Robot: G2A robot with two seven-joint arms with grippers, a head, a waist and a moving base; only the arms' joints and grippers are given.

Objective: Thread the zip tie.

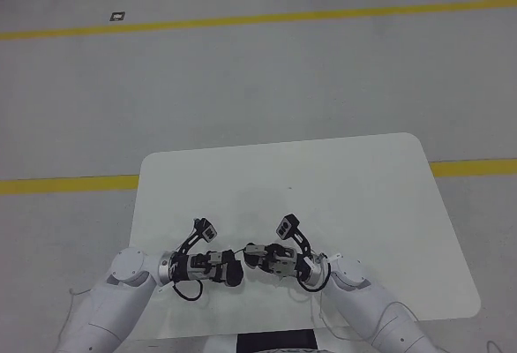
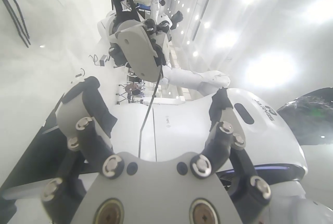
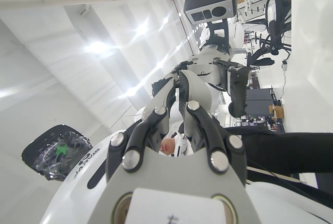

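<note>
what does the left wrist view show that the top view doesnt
Left wrist view: a thin black zip tie running from the shut right tool toward the open left tool. Top view: the white table under the arms and the yellow floor lines beyond it. Both: the two tools facing each other, close together.
</note>
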